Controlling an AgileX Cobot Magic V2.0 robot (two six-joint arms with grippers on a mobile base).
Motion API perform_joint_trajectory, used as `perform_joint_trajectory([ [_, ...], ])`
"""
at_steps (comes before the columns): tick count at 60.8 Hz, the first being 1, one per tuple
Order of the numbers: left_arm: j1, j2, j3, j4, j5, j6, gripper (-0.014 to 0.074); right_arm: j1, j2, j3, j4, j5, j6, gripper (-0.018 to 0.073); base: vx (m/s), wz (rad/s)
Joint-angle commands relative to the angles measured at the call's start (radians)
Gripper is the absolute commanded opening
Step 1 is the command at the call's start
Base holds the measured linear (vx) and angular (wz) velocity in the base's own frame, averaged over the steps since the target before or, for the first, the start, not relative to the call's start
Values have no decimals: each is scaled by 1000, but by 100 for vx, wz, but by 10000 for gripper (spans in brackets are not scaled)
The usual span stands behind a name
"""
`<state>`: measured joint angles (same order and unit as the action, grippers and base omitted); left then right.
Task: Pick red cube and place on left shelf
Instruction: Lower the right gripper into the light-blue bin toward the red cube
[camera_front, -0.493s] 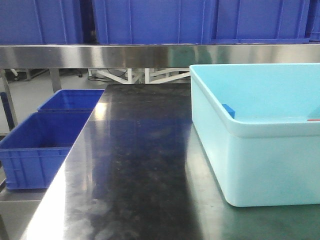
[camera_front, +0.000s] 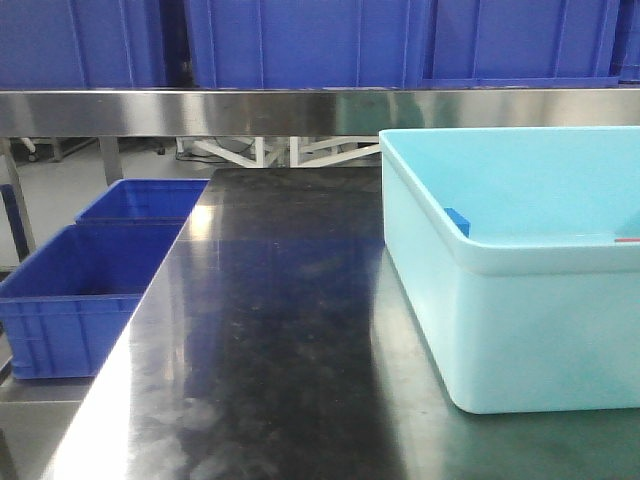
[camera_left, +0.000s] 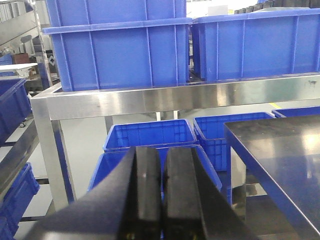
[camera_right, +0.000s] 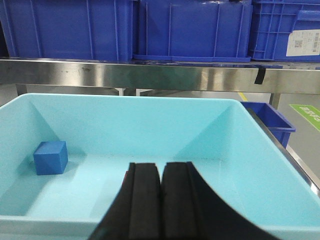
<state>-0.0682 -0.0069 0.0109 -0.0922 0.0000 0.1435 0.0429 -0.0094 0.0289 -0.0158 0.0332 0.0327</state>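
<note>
The left hand (camera_left: 162, 170) is hanging pressed fully shut on nothing, lower centre of its view, left of the bench (camera_front: 280, 310). The right hand (camera_right: 160, 175) is sitting closed and empty over the pale-blue tub (camera_front: 530, 340), where a blue cube (camera_right: 50, 157) is lying at the left. A thin red sliver (camera_front: 627, 240) is showing at the tub's right edge; whether it is the red cube I cannot tell. The left shelf (camera_front: 200, 110) is carrying dark-blue crates (camera_front: 300, 40) across the top.

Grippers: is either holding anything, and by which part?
Nothing is held. The left gripper and right gripper both have jaws shut together with nothing between. The blue cube sits loose in the tub.
</note>
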Motion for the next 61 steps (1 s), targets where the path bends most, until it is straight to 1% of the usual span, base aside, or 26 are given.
perform_joint_trajectory([
  [1,-4,8,22,-6,-84,1,106,-4,-18,-24,0,-89,-5,58,0,0],
  [37,-4,8,22,-6,-84,1,106,-4,-18,-24,0,-101,-5,58,0,0],
  [51,-4,8,22,-6,-84,1,106,-4,-18,-24,0,-223,-5,58,0,0],
  [61,-4,8,22,-6,-84,1,106,-4,-14,-26,0,-243,-5,58,0,0],
])
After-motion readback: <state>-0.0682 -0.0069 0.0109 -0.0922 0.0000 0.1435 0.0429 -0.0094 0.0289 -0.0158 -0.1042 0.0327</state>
